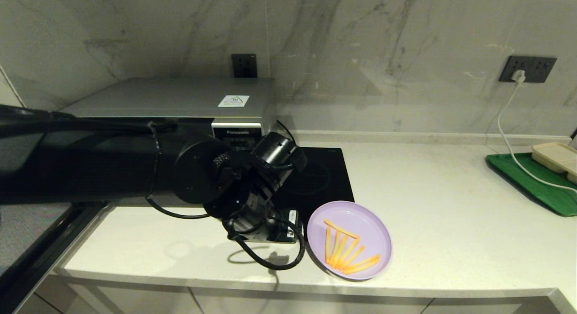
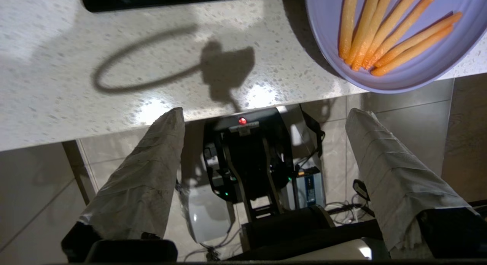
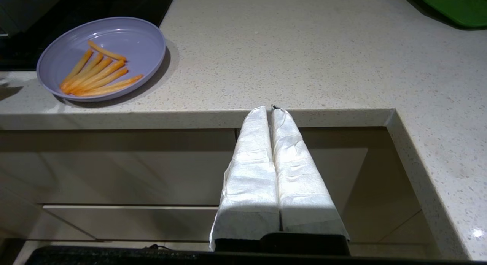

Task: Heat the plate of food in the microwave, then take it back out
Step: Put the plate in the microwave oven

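The lilac plate of food (image 1: 349,239) sits near the counter's front edge, holding several orange fries (image 1: 345,253). My left arm reaches across in front of the silver microwave (image 1: 171,97) and hides most of its front. Its wrist (image 1: 259,221) hangs just left of the plate. In the left wrist view the left gripper (image 2: 264,113) is open over the counter edge, nothing between its cloth-wrapped fingers (image 2: 159,143), with the plate (image 2: 399,73) off to one side and untouched. My right gripper (image 3: 268,109) is shut and empty just out past the counter's front edge, far from the plate (image 3: 114,33).
A flat black induction cooktop (image 1: 322,179) lies behind the plate. At the far right a green tray (image 1: 532,183) carries a beige container (image 1: 556,156), and a white cable (image 1: 507,134) runs down from a wall socket. Cabinet fronts (image 3: 114,166) are below the counter.
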`<state>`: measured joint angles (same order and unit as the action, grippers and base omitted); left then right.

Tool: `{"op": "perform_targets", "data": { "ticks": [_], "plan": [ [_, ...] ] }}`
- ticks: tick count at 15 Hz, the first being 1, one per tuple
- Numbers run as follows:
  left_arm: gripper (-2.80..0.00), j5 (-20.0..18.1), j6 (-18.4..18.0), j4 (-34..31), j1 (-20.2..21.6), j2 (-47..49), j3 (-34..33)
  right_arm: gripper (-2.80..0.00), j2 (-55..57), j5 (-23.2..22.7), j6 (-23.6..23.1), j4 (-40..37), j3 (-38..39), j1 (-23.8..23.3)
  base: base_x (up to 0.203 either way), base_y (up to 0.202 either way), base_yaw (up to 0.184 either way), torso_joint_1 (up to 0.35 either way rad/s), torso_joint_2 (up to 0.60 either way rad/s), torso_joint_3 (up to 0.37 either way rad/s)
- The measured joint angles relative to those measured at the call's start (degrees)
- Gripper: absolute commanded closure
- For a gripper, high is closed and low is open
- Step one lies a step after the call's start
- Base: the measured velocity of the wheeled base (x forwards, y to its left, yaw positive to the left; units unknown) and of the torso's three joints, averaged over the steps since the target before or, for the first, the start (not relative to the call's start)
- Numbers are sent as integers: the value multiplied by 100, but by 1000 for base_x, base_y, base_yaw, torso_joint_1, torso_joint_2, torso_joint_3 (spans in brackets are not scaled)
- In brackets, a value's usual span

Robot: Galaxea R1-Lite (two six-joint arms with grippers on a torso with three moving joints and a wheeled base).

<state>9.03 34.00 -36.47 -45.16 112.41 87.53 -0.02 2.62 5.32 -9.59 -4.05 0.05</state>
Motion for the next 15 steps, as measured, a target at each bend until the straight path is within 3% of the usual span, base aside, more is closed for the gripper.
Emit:
{"op": "perform_targets", "data": {
  "ticks": [5, 11, 15],
  "plan": [
    [-280, -223, 244, -502, -84, 456, 533, 0, -1, 1, 0, -2, 0, 0, 0, 0, 0, 0, 0, 0],
    [-280, -231, 80, -1479, -33, 1332, 2208, 0, -2, 1, 2, 4, 0, 2, 0, 0, 0, 0, 0, 0],
    [-280, -222, 51, -1636, -117, 1937, 2481, 0, 0, 1, 0, 6, 4, 2, 0, 0, 0, 0, 0, 0]
  ]
}}
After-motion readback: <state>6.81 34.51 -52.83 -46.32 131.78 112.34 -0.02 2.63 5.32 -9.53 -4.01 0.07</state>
